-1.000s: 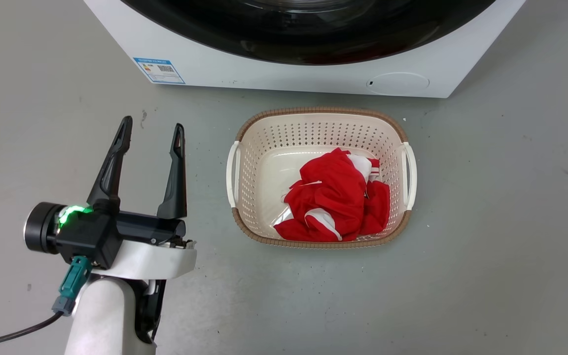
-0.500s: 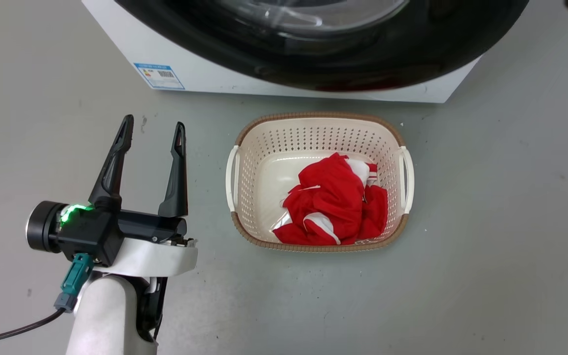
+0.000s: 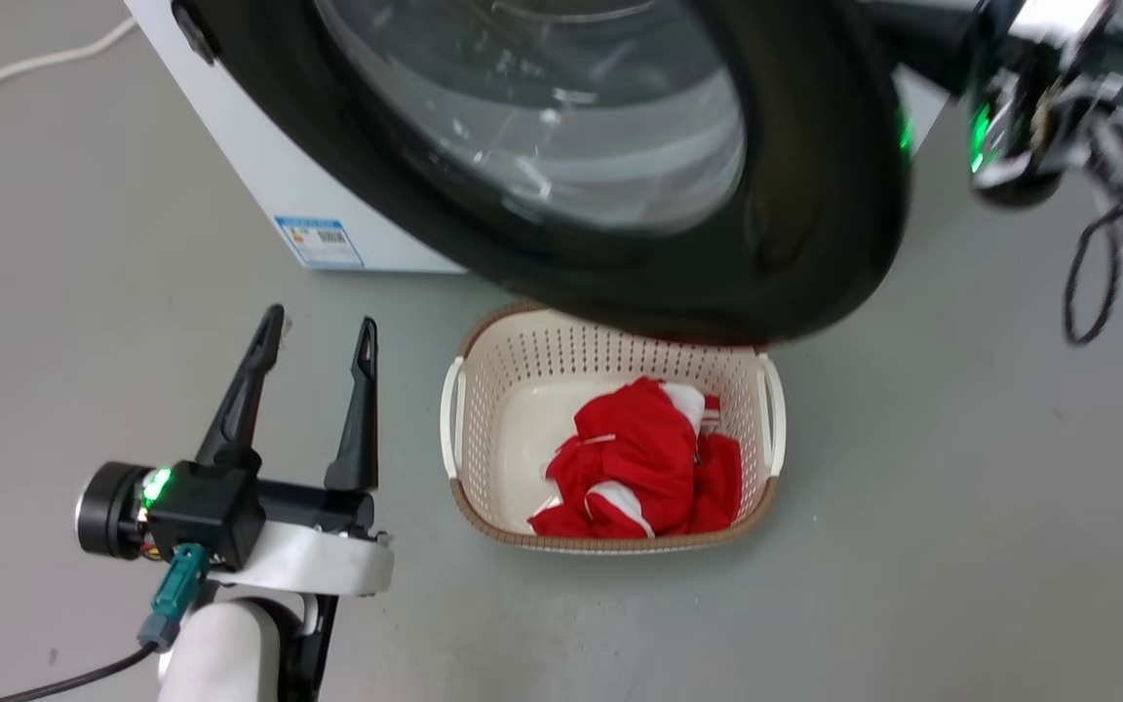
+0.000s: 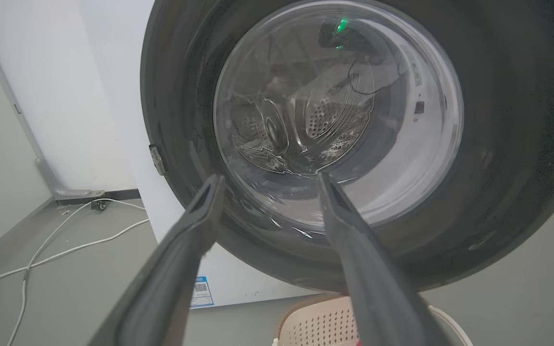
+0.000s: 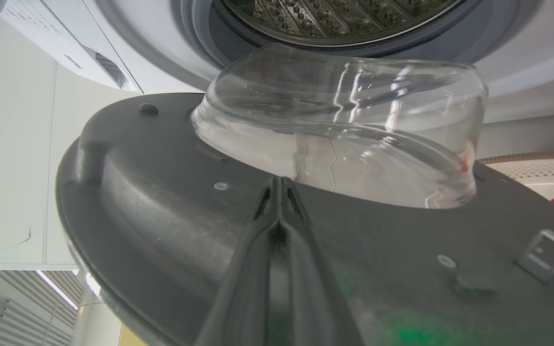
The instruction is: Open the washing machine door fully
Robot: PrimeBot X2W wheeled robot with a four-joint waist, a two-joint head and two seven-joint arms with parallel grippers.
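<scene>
The washing machine door [image 3: 795, 195] stood partly open, hanging out from the white washing machine [image 3: 259, 175] with its lower rim over the far end of the cream laundry basket [image 3: 761, 409], where a red garment [image 3: 639, 458] lay. Its hinge [image 4: 157, 160] sat on the robot's left side, so the free edge pointed right, towards the right arm [image 3: 1039, 97].

From that arm's own camera, the right pincer [image 5: 277, 181] had its two fingers closed flat together with nothing between them, the tips laid against the door's dark inner face just below the bulging glass bowl [image 5: 344, 129]. The steel drum [image 5: 334, 19] showed beyond. To my eye it was pushing from behind rather than gripping.

The left pincer [image 3: 320, 320] was held level at about the door's height, spread wide and empty, facing the door's glossy front and apart from it.

I'd judge the right arm far the nearer. The rest of the swing would carry the free edge outward and round towards the robot's left.
</scene>
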